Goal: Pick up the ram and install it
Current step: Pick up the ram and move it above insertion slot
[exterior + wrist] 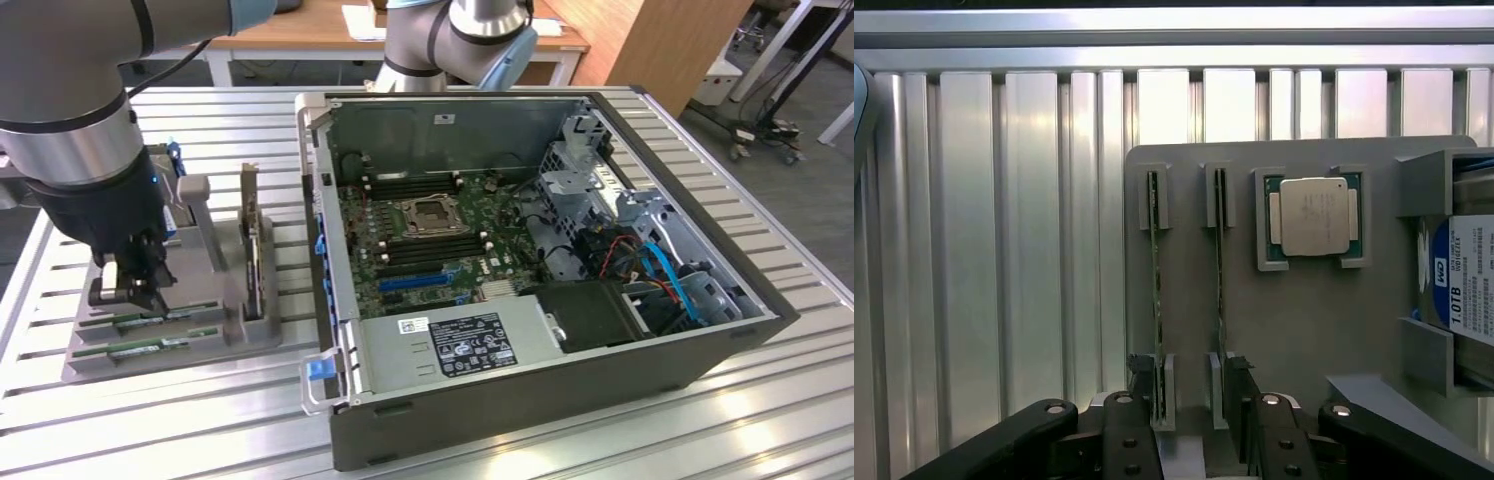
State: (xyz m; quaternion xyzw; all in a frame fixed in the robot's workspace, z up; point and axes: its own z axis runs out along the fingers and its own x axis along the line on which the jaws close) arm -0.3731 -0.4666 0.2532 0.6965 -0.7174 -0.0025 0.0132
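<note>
Down low at the near edge, in the exterior view, of the grey holder (pixel 200 345) on the slatted tabletop (pixel 667 440): the gripper (pixel 134 290), spread open, clamped on nothing. Between its fingers (pixel 1129 440), two green ram sticks (pixel 1154 300) on edge in parallel slots; contact impossible to tell. Farther along the holder, a CPU (pixel 1314 215) and a hard drive (pixel 1464 285). Just beside the holder, an open computer case (pixel 534 385).
</note>
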